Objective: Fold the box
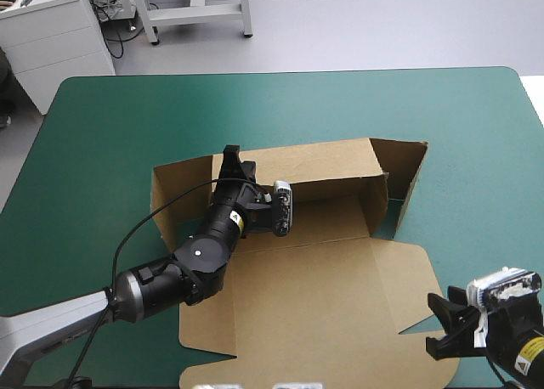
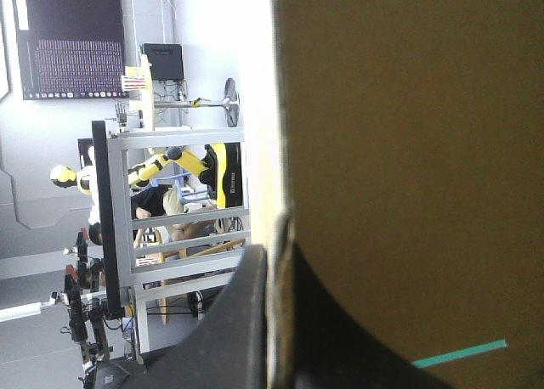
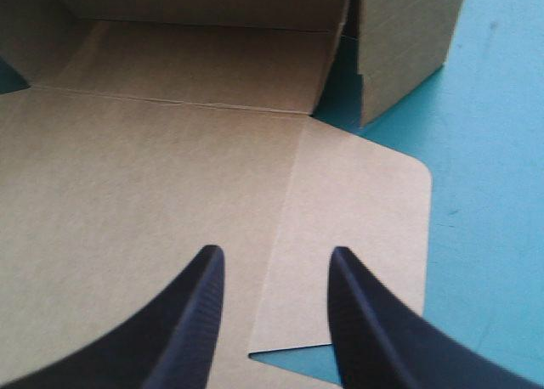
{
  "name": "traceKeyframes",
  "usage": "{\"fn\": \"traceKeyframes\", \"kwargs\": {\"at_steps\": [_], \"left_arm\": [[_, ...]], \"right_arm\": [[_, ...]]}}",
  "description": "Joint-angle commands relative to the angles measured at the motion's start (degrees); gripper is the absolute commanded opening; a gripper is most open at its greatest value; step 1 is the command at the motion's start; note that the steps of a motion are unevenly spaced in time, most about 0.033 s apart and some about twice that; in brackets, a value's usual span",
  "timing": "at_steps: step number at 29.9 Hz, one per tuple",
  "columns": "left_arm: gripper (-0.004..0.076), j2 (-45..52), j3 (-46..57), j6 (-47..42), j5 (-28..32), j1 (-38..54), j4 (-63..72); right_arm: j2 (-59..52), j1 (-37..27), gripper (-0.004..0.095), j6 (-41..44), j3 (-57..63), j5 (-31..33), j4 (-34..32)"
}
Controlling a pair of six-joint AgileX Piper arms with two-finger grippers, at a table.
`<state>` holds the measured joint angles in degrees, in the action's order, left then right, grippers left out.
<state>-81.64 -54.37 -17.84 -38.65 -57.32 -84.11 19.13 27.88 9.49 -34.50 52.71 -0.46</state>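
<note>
Looking down from above, I see the box in the middle of the teal-green surface, half made. Its back wall and both side walls stand up around the tray floor, while the lid lies flat toward the near edge. The left tool reaches in over the tray to the top edge of the back wall near its left corner. To my eye that is how the wall is kept upright while the rest gets tucked. The right tool hangs off the lid's near right corner, just beside the board, touching nothing that I can make out.

From the left wrist, the brown board of the box fills the space ahead. The left tool has its black fingers all but closed, one on each face, with the wall's edge pinched between them. That grip looks meant to steady or bend the wall rather than lift the box.

From the right wrist, the right tool has its fingers well apart and empty, above the crease between the lid and its rounded side flap. Beyond it, the right side wall stands upright on the surface. I judge the tool is on its way to the upright flap at the box's back right corner.
</note>
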Motion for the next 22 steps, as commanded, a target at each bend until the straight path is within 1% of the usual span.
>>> {"fn": "traceKeyframes", "kwargs": {"at_steps": [1,3,5,7,8,12,14,17,18,20,22], "left_arm": [[-0.0032,1.16,-1.13,-0.57,0.48,-0.63,-1.36],[-0.0032,1.16,-1.13,-0.57,0.48,-0.63,-1.36],[-0.0032,1.16,-1.13,-0.57,0.48,-0.63,-1.36],[-0.0032,1.16,-1.13,-0.57,0.48,-0.63,-1.36],[-0.0032,1.16,-1.13,-0.57,0.48,-0.63,-1.36],[-0.0032,1.16,-1.13,-0.57,0.22,-0.63,-1.36],[-0.0032,1.16,-1.13,-0.57,-0.16,-0.63,-1.36],[-0.0032,1.16,-1.13,-0.57,-0.16,-0.63,-1.36],[-0.0032,1.16,-1.13,-0.57,-0.16,-0.63,-1.36],[-0.0032,1.16,-1.13,-0.57,-0.16,-0.63,-1.36],[-0.0032,1.16,-1.13,-0.57,-0.16,-0.63,-1.36]], "right_arm": [[6.49,-0.21,0.057,5.96,-5.03,-4.46,-6.74],[11.13,-0.21,0.069,9.98,-8.43,-4.12,-12.0],[15.92,-0.21,0.0751,12.45,-12.24,-2.31,-16.11],[21.12,-0.21,0.0757,12.7,-16.99,0.11,-19.19],[23.98,-0.21,0.0757,12.7,-19.31,0.25,-20.72],[33.2,-0.21,0.0757,12.7,-27.85,-3.54,-24.32],[36.96,-0.21,0.0757,12.6,-32.52,-3.63,-25.01],[43.19,-0.47,0.0754,10.99,-40.89,-0.22,-25.14],[45.61,-1.44,0.0746,9.93,-43.77,1.16,-24.91],[50.64,-4.2,0.0733,6.84,-49.05,3.45,-22.77],[55.71,-8.95,0.0722,1.76,-55.15,5.95,-16.98]]}}
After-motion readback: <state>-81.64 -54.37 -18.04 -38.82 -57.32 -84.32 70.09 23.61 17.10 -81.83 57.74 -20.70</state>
